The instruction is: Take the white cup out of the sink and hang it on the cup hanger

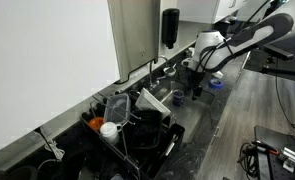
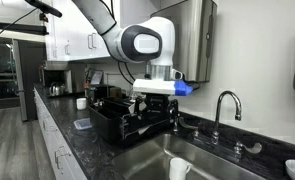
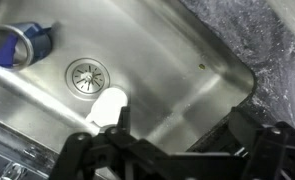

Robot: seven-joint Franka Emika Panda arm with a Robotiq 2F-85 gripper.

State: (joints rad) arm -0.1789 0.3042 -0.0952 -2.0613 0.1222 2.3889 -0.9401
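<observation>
Wrist view | my gripper (image 3: 177, 135) is spread wide, pinching nothing, over the sink (image 3: 187, 60) | white cup (image 3: 109, 104) on the sink floor just beside the drain (image 3: 85, 75), close to one finger | blue cup (image 3: 17, 45) well apart | exterior view: rack (image 2: 117, 122) on the counter beside the sink, another white cup on it

The white cup (image 3: 109, 105) is seen as plain glossy white, with no pattern, against the sink (image 3: 187, 60), which is rendered in a brushed silver-grey. A small blue cup (image 3: 17, 45) is shown in deep blue. The counter (image 3: 277, 45) is mottled throughout — black flecked with grey. The cup hanger (image 2: 112, 122) is coloured black, while the arm (image 2: 145, 42) is white with a black joint face.
</observation>
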